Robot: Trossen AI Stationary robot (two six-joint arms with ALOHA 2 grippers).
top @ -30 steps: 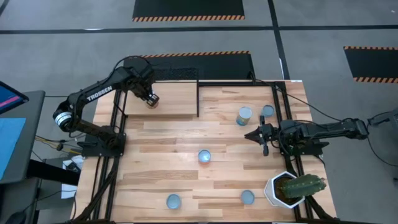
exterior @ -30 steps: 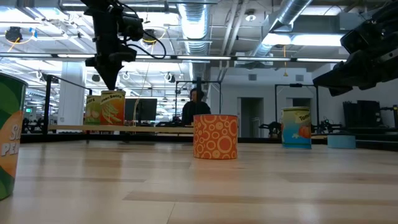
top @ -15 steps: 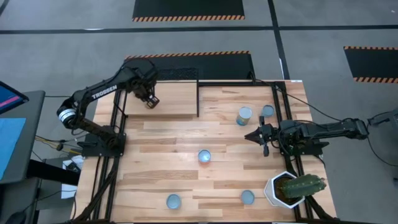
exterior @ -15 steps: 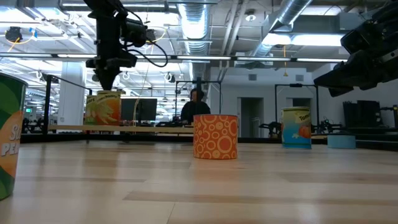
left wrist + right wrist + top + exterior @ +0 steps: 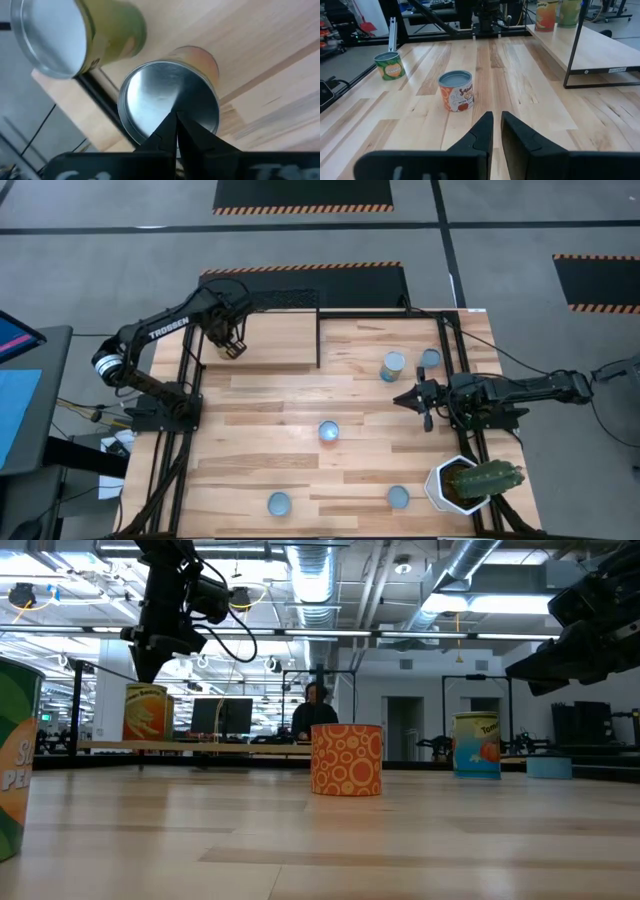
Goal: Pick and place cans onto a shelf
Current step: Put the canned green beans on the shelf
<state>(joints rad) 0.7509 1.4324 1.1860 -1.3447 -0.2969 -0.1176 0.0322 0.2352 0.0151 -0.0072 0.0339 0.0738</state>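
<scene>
Fingers of the left gripper (image 5: 176,131) are pressed together and hold nothing; they hover just above a yellow-orange can (image 5: 169,104) on the shelf (image 5: 280,340), beside a green-labelled can (image 5: 75,35). Compared with one second ago, this gripper has moved toward the shelf's left edge. The arm carries the word "TROSSEN". The right gripper (image 5: 495,131), nearly closed and empty, waits over the table (image 5: 270,435); ahead of it stands an orange can (image 5: 456,90), its label partly readable.
</scene>
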